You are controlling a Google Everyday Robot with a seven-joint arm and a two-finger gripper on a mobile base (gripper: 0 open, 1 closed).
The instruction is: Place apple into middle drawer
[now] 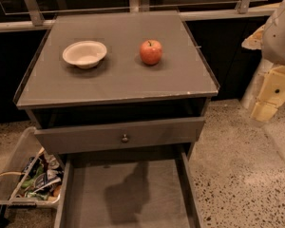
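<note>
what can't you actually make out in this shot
- Middle drawer: the camera view's bottom edge cuts off its front end.
- Drawer with the knob: its inside is hidden under the cabinet top.
- Clear bin: the packet labels are too small to read.
- Gripper: it is at the right edge beside the cabinet, and that edge cuts off its arm.
- Apple: its far side faces away.

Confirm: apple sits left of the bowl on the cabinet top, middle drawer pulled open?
No: the camera view shows the apple right of the bowl, not left. It is on the cabinet top, and the middle drawer is open. The gripper hangs at the far right.
</note>
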